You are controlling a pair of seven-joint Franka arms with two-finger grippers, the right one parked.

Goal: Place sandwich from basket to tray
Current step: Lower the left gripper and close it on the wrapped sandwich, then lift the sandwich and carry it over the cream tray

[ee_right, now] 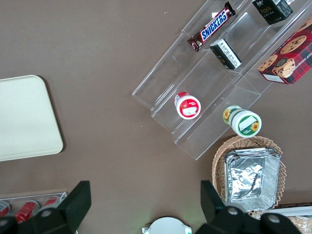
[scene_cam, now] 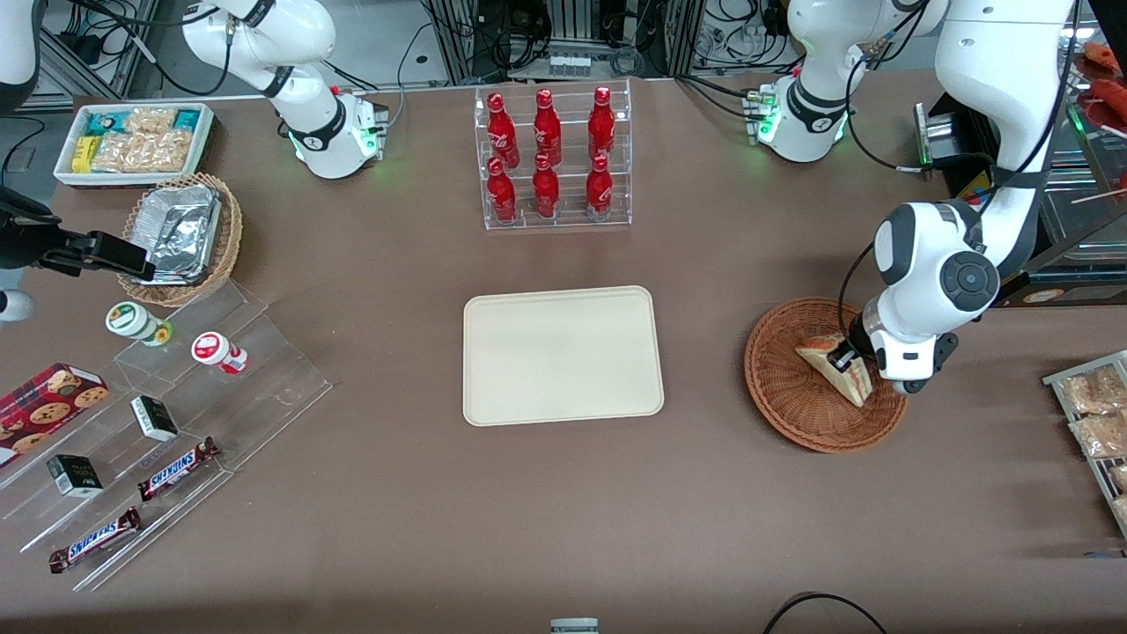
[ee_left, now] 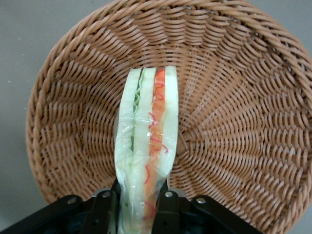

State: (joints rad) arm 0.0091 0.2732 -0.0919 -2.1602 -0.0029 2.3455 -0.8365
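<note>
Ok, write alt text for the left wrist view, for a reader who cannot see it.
The left arm's pincer grips one end of a wrapped sandwich, its black fingers pressed against the pale bread on both sides. The sandwich, showing green and red filling, stretches across the inside of a round reddish-brown wicker basket on a grey-brown table.

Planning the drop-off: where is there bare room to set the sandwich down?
The tray is bare all over, bordered by open table. The gripper is shut on the sandwich in the basket. It is across the table from the acrylic steps holding snacks.
</note>
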